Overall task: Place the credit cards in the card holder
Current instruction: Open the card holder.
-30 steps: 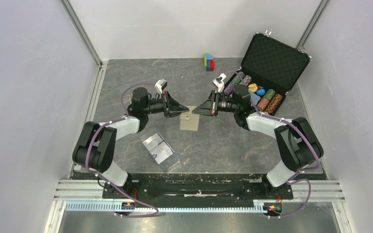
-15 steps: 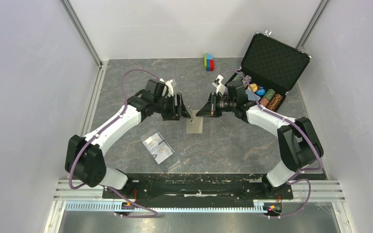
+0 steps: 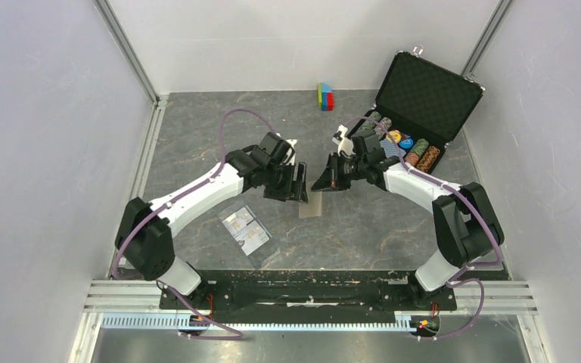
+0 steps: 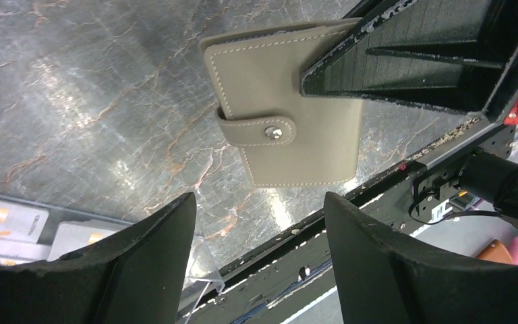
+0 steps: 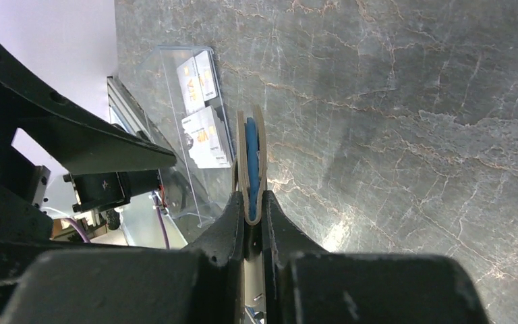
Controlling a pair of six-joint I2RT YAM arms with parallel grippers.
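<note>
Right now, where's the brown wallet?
In the top view, the card holder is near the middle of the table, pinched by the right end effector, with the open left end effector to its left.

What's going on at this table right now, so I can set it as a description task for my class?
Two robot arms are working on the card holder. The right tool is clamped on one edge and appears to hold it up over the table, with its snap tab fastened. The left tool hovers open, facing the snap side without touching it. The credit cards lie in a clear case on the table, not yet picked up.
</note>
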